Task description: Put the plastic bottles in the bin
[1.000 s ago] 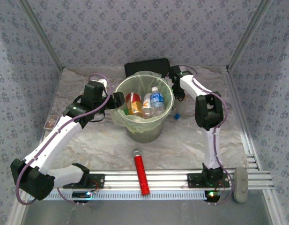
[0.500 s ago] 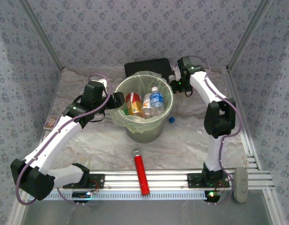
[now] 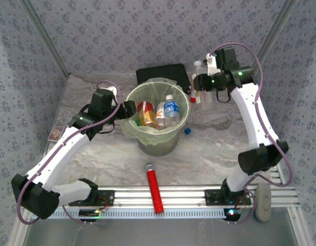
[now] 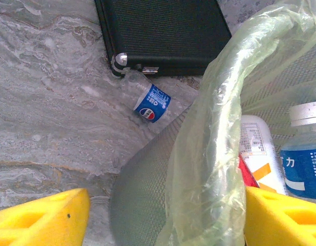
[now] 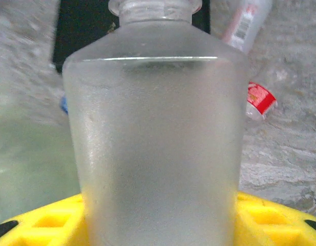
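The bin (image 3: 147,146) stands mid-table with a pale green liner (image 4: 214,128) over its rim and several plastic bottles (image 3: 171,111) inside. My left gripper (image 3: 128,110) is open at the bin's left rim, and the rim stands between its yellow fingers (image 4: 40,218). Right of the bin, my right gripper (image 3: 203,84) is raised above the table. It is shut on a clear, frosted bottle (image 5: 158,133) whose neck points away from the wrist. A Pepsi bottle (image 4: 147,100) lies against the black case. A red-labelled bottle (image 5: 260,100) lies on the table below the right gripper.
The flat black case (image 3: 163,74) lies behind the bin. A red cylinder with a grey cap (image 3: 154,187) lies near the front rail. A small blue cap (image 3: 187,131) sits right of the bin. A card (image 3: 56,133) lies at the far left.
The right arm has lifted and swung right from behind the bin, its jaws closing on the clear bottle. The left arm has not moved.
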Robot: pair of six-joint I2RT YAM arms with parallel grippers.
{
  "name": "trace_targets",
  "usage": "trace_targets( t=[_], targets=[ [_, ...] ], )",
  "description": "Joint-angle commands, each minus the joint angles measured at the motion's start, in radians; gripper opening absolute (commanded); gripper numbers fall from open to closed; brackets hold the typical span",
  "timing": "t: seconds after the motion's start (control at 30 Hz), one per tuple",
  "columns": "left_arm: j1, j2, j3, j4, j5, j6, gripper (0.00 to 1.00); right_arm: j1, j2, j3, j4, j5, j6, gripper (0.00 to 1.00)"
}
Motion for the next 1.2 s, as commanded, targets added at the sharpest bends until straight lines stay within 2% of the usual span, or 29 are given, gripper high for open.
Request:
trace_targets(
  t=[0.0, 0.23, 0.43, 0.6, 0.87, 1.03, 1.17],
  targets=[
    [0.003, -0.029, -0.002, -0.002, 0.001, 0.017, 0.76, 0.098, -0.035, 0.087, -0.065, 0.008, 0.043, 0.53],
    [0.002, -0.036, 0.002, -0.004, 0.006, 0.012, 0.76, 0.248, 0.018, 0.251, -0.052, 0.026, 0.059, 0.52],
    [0.002, -0.035, 0.011, -0.003, 0.01, 0.009, 0.76, 0.336, 0.11, 0.295, -0.029, -0.086, 0.094, 0.52],
    [0.002, -0.036, 0.017, -0.002, 0.009, 0.007, 0.76, 0.371, 0.111, 0.17, 0.026, -0.156, 0.162, 0.52],
    [0.0, -0.021, 0.022, 0.017, 0.025, 0.004, 0.76, 0.383, 0.059, -0.029, 0.067, -0.167, 0.23, 0.54],
    [0.001, -0.015, 0.027, 0.02, 0.026, 0.005, 0.76, 0.387, 0.051, -0.079, 0.082, -0.196, 0.238, 0.65],
    [0.0, -0.013, 0.028, 0.02, 0.03, 0.004, 0.77, 0.384, 0.055, -0.004, 0.015, -0.181, 0.211, 0.77]
  ],
)
